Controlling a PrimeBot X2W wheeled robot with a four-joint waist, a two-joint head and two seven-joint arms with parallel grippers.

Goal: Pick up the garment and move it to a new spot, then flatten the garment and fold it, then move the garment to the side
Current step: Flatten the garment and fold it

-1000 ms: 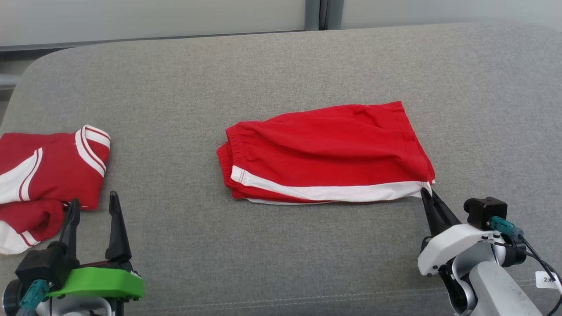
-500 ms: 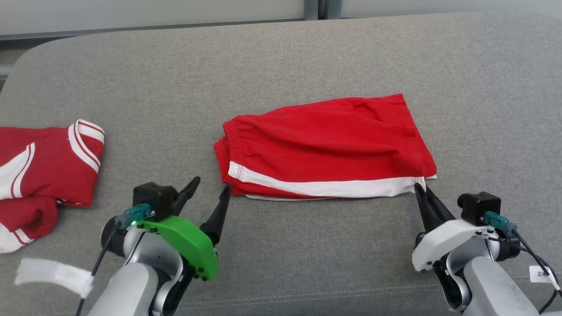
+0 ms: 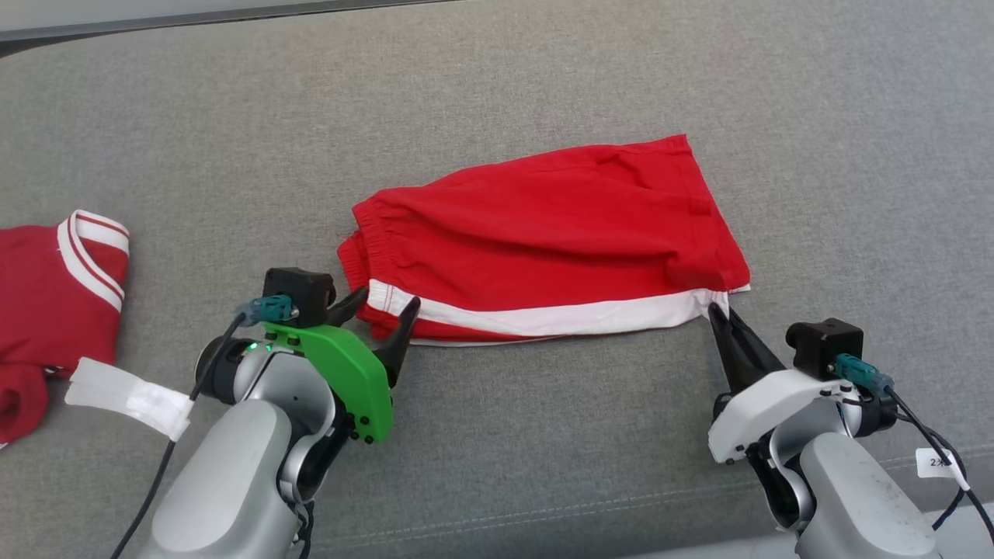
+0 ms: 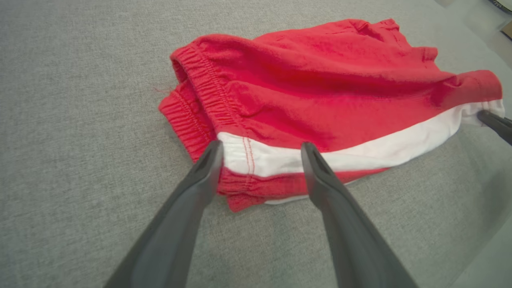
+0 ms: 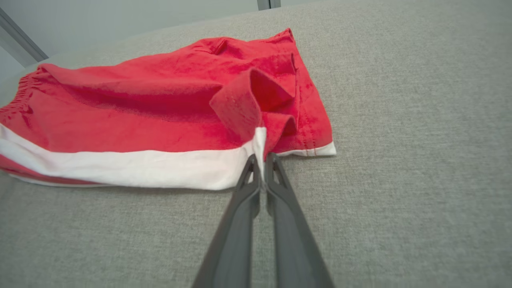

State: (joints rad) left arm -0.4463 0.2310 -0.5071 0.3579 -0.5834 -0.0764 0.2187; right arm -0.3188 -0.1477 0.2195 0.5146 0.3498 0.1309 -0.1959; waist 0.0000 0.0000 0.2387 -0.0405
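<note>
Red shorts (image 3: 543, 233) have just been reached at the waistband by spread left fingers (image 3: 400, 341) (right fingers (image 3: 734, 353) clenched on the hem), readying a lift.

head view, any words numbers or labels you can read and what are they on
"2" then a character too blurred to read: white tag on the right arm's cable.
white tape on the left arm's cable: no writing visible.
red shorts: no print seen.
</note>
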